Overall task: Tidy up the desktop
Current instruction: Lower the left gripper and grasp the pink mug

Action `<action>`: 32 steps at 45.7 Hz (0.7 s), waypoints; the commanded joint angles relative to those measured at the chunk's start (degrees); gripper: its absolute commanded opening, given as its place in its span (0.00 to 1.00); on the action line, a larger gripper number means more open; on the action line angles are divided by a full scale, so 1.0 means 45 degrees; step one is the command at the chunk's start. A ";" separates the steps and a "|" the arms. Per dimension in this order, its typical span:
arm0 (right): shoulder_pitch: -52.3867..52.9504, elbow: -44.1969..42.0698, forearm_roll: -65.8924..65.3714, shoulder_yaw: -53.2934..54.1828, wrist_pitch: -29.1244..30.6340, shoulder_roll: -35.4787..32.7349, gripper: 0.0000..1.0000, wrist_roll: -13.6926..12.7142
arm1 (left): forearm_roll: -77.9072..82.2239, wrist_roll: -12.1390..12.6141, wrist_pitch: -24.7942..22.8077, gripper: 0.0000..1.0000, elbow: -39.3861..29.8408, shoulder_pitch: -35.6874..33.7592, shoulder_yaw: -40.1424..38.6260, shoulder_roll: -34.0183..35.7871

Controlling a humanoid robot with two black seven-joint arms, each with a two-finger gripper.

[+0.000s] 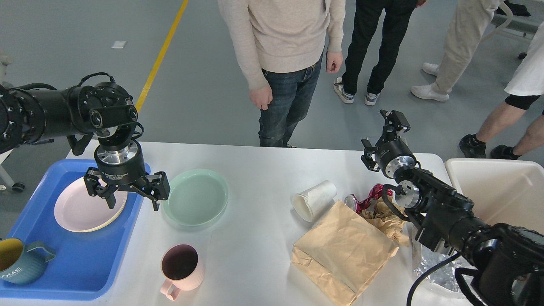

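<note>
The desktop is filling the lower and middle frame. At its left edge a blue tray is carrying a pink plate and a blue-grey mug. The left gripper is hanging wrist-down from the upper left, jaws spread wide, straddling the tray's right rim beside a green plate. The right gripper is pointing away toward the upper right, above the table's far edge; its jaws are apart. A paper bag is lying lower centre.

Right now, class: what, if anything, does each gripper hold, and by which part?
Nothing. The left gripper hangs open above the blue tray's edge; the right gripper is raised with nothing in it.
</note>
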 commanded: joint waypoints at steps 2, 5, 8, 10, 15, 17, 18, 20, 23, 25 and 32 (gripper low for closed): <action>0.0000 0.0000 0.0000 0.0000 0.0000 0.0000 1.00 0.0000 | 0.0008 -0.0393 0.0002 0.96 -0.0800 -0.0248 0.0271 0.0011; 0.0000 0.0000 0.0000 0.0000 0.0000 0.0000 1.00 0.0000 | 0.0008 -0.0393 0.0002 0.96 -0.0859 -0.0112 0.0271 -0.0106; 0.0000 0.0000 0.0000 0.0000 0.0000 0.0000 1.00 0.0000 | 0.0028 -0.0373 0.0002 0.96 -0.0859 0.0160 0.0272 -0.0145; 0.0000 0.0000 0.0000 0.0000 0.0000 0.0000 1.00 0.0000 | 0.0028 -0.0393 0.0002 0.96 -0.0820 0.0395 0.0233 -0.0165; 0.0000 0.0000 0.0000 0.0000 0.0000 0.0000 1.00 0.0000 | 0.0008 -0.0373 0.0002 0.96 -0.0722 0.0767 0.0057 -0.0340; 0.0000 0.0000 0.0000 0.0000 0.0000 0.0000 1.00 0.0000 | 0.0008 -0.0373 0.0002 0.96 -0.0722 0.0884 0.0037 -0.0554; 0.0000 0.0000 0.0000 0.0000 0.0000 0.0000 1.00 0.0000 | 0.0008 -0.0373 0.0002 0.96 -0.0722 0.0923 0.0018 -0.0671; 0.0000 0.0000 0.0000 0.0000 0.0000 0.0000 1.00 0.0000 | -0.0011 -0.0373 0.0002 0.96 -0.0703 0.1079 0.0018 -0.0867; 0.0000 0.0000 0.0000 0.0000 0.0000 0.0000 1.00 0.0000 | -0.0011 -0.0373 0.0002 0.96 -0.0664 0.1313 0.0018 -0.1004; 0.0000 0.0000 0.0000 0.0000 0.0000 0.0000 1.00 0.0000 | -0.0031 -0.0373 0.0002 0.96 -0.0625 0.1450 -0.0002 -0.1063; 0.0000 0.0000 0.0000 0.0000 0.0000 0.0000 1.00 0.0000 | -0.0129 -0.0374 0.0002 0.96 -0.0352 0.2094 -0.0547 -0.1063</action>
